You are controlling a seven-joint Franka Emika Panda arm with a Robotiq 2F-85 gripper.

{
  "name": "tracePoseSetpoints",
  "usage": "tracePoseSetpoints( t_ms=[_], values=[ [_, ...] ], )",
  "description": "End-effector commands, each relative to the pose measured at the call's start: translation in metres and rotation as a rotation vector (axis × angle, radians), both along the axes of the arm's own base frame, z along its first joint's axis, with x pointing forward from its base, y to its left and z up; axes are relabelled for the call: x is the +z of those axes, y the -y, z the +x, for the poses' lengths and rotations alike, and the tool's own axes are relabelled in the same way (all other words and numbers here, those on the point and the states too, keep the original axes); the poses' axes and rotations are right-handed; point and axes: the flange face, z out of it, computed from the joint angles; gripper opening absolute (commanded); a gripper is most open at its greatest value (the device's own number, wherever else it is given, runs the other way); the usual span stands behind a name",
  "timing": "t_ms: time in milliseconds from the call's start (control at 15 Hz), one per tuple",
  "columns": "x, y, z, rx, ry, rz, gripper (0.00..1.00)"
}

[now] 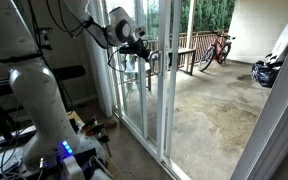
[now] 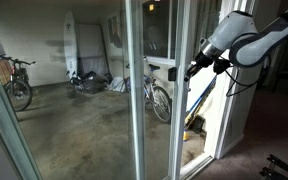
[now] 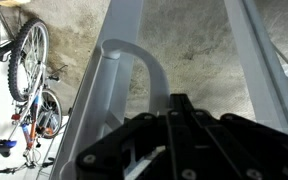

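Note:
A sliding glass door with a white frame (image 1: 169,95) shows in both exterior views (image 2: 134,100). Its white D-shaped handle (image 3: 132,58) fills the middle of the wrist view. My gripper (image 3: 179,100) has its black fingers pressed together. The tip lies just to the right of the handle's curved end, very close to it, with nothing between the fingers. Whether it touches the handle I cannot tell. In the exterior views the gripper (image 1: 144,53) (image 2: 193,68) is at handle height against the door frame.
Beyond the glass is a concrete patio with bicycles (image 1: 219,47) (image 2: 159,98) (image 3: 29,70), a white surfboard (image 2: 71,45) against the wall and a dark bag (image 1: 267,72). The robot's base with cables and a blue light (image 1: 64,150) stands indoors beside the door.

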Motion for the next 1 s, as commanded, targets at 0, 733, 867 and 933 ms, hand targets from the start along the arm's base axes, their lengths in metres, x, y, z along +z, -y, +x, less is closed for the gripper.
tracePoseSetpoints(
  t_ms=[0,733,867,933],
  values=[
    [0.002,0.007,-0.008,-0.029,0.022,-0.011,0.05],
    [-0.008,0.0,-0.001,-0.048,0.013,-0.022,0.05],
    [-0.011,-0.001,0.0,-0.046,0.005,-0.022,0.05],
    [-0.014,-0.003,0.0,-0.042,-0.008,-0.019,0.05]
  ],
)
